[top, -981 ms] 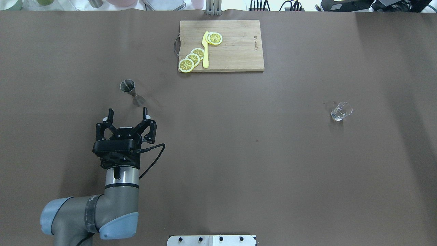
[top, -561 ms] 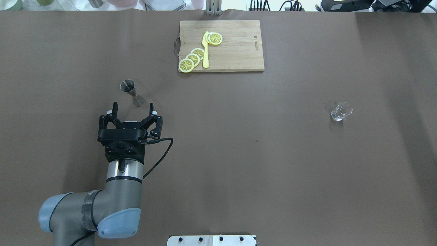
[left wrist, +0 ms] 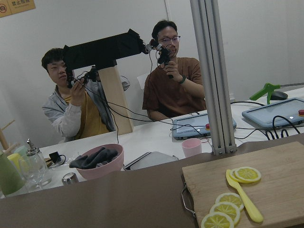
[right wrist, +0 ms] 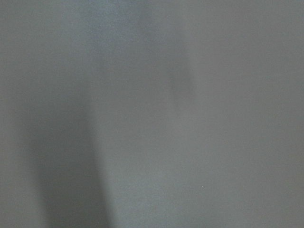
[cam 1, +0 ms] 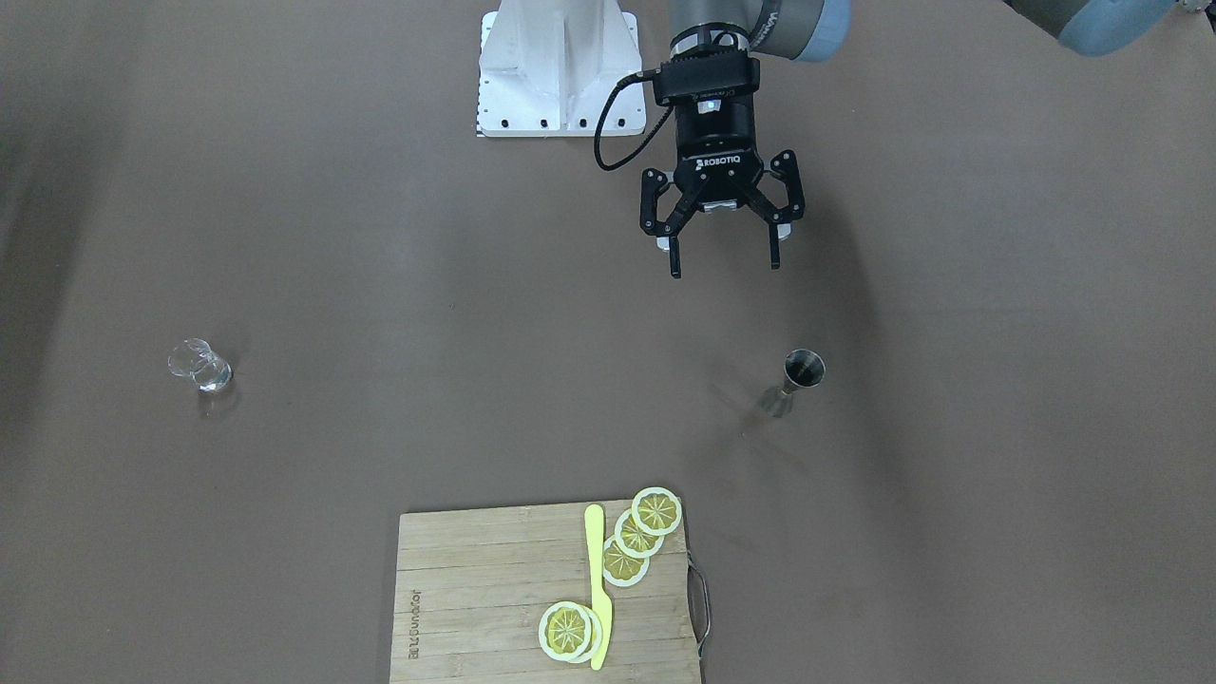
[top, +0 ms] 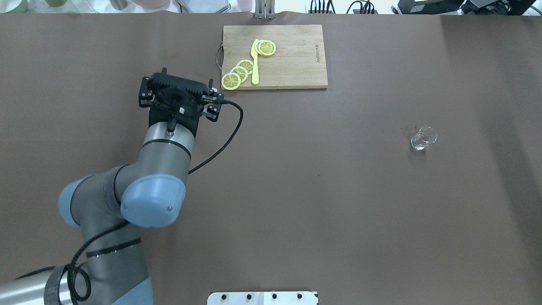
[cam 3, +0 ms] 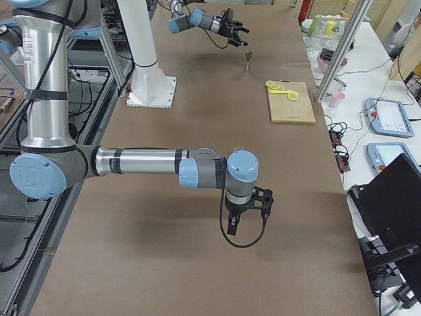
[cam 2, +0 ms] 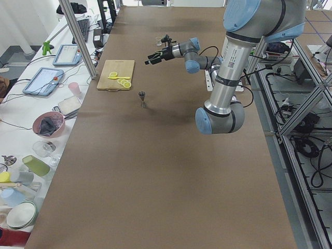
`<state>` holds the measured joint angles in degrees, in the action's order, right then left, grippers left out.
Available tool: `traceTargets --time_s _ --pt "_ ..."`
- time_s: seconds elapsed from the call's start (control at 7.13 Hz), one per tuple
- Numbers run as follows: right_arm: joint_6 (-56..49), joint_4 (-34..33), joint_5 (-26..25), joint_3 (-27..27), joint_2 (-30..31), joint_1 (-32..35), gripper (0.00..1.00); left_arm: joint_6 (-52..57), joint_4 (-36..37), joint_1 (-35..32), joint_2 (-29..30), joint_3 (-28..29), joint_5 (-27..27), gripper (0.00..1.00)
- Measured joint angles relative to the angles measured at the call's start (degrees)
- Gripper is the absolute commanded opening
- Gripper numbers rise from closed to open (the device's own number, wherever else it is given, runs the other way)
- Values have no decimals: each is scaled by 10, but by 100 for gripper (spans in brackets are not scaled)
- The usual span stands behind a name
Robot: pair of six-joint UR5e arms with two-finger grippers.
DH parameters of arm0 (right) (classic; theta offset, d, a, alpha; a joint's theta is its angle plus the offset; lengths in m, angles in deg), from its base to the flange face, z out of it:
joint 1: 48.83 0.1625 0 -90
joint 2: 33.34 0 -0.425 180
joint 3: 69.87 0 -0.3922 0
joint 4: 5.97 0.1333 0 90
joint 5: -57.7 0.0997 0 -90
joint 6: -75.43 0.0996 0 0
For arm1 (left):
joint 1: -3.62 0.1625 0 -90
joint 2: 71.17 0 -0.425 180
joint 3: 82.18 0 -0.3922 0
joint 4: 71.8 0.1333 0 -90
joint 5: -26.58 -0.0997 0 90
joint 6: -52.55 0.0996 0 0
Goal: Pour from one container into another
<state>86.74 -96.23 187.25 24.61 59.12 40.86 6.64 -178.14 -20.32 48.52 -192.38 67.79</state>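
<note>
The steel jigger point(cam 1: 798, 378) stands upright on the brown table, left of the middle from my side. My left gripper point(cam 1: 725, 271) hangs open and empty well above the table, on the robot's side of the jigger, and touches nothing. In the overhead view my left wrist point(top: 169, 135) hides the jigger. The clear glass point(top: 423, 137) stands alone far off on the table's right side. My right gripper point(cam 3: 248, 220) points down well above the table at the right end; it is open. The right wrist view is only a blurred grey surface.
A wooden cutting board point(cam 1: 475, 589) with lemon slices point(cam 1: 629, 549) and a yellow knife point(cam 1: 597, 579) lies at the far edge, beyond the jigger. The robot's white base point(cam 1: 556, 66) is at the near edge. Two people point(left wrist: 171, 80) sit behind the far edge.
My left arm has swung forward and up from the near side of the jigger, so the gripper now covers the jigger in the overhead view. It stays open. The glass has not moved.
</note>
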Motion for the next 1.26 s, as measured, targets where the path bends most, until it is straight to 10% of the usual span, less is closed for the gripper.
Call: traceTargets --time_s 1.26 --pt "0 0 0 1 0 -3 100 182 45 -370 -37 118 663 99"
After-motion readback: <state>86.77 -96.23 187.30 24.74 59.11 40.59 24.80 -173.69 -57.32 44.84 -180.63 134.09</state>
